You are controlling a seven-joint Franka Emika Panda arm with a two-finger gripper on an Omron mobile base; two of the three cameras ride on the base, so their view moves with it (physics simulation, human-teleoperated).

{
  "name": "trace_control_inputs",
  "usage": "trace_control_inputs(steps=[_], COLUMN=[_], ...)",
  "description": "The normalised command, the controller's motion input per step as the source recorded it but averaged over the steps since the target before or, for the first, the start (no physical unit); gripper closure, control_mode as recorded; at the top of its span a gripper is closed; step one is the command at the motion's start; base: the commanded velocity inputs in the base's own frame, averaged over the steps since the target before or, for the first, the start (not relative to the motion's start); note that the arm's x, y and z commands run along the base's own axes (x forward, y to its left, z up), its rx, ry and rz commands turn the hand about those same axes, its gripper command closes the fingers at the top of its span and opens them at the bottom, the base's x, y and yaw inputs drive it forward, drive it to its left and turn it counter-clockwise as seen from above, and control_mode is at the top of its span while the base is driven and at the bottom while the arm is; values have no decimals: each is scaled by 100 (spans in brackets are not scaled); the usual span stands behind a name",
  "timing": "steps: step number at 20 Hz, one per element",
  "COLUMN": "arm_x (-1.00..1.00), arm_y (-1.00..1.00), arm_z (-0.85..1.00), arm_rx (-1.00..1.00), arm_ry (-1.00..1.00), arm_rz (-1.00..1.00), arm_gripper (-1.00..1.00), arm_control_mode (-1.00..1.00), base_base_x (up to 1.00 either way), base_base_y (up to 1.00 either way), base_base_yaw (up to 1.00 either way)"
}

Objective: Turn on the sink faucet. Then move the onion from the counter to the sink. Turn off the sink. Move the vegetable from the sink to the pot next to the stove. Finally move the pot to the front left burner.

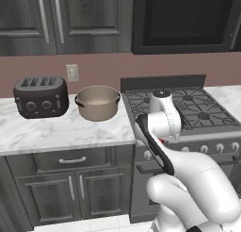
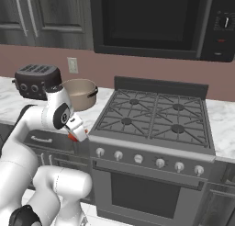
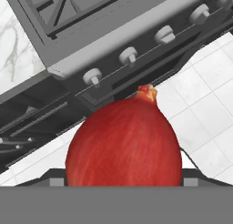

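The onion [image 3: 122,141], a glossy red ball, sits between the fingers of my gripper [image 3: 122,180], which is shut on it. From the base views only a red sliver of the onion [image 2: 72,137] [image 1: 161,141] peeks out under the hand. The gripper [image 2: 74,132] hangs in front of the stove's [image 2: 153,112] front left corner, at the height of the counter [image 1: 56,132] edge. The tan-brown pot [image 1: 97,103] [image 2: 80,93] stands on the counter just left of the stove [image 1: 188,106], behind and left of the hand. The sink and the sink faucet are out of view.
A dark toaster [image 1: 41,96] [image 2: 36,80] stands left of the pot. The stove's knobs [image 3: 129,55] and the white floor tiles [image 3: 205,104] lie beyond the onion. Dark cabinets hang above, with a microwave [image 2: 151,23] over the stove.
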Motion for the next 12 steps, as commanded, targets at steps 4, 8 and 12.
trace_control_inputs(steps=[4,8,12], arm_x=[0,0,0], arm_y=[0,0,0], arm_z=[0,0,0], arm_rx=[0,0,0], arm_ry=[0,0,0], arm_rz=[0,0,0], arm_gripper=[100,100,100], arm_control_mode=[100,100,100], base_base_x=[0,19,54], base_base_y=[3,0,2], base_base_yaw=[0,0,0])
